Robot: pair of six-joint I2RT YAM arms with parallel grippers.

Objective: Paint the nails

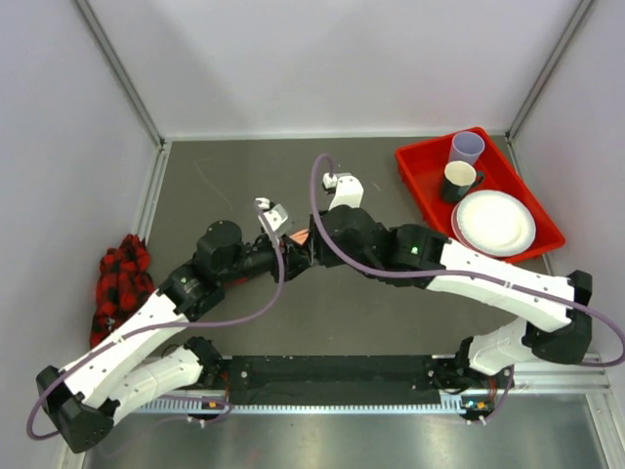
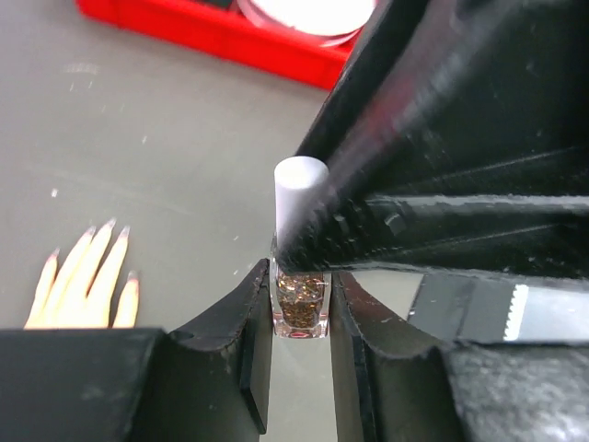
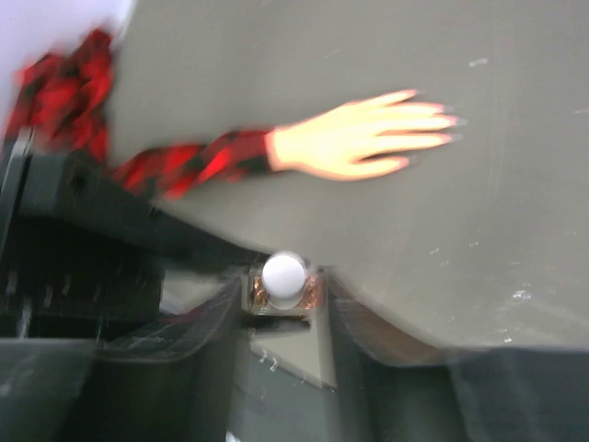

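My left gripper [image 2: 301, 276] is shut on a small square nail polish bottle [image 2: 299, 308] full of brown glitter, holding it upright over the grey table. Its white cap [image 2: 301, 198] stands above the fingers. My right gripper [image 3: 283, 289] reaches down around that cap [image 3: 283, 273], open, with a little room on each side; one of its black fingers [image 2: 433, 166] crosses the left wrist view. The peach mannequin hand [image 3: 359, 138] lies flat beyond, and its nails [image 3: 446, 120] point away from the plaid sleeve [image 3: 202, 157]. Both grippers meet at mid-table [image 1: 301, 239].
A red tray [image 1: 410, 166] at the back right holds a purple cup [image 1: 467, 147], a black mug [image 1: 457, 181] and a white plate [image 1: 493, 223]. The bunched plaid sleeve [image 1: 122, 278] lies by the left wall. White walls enclose the table.
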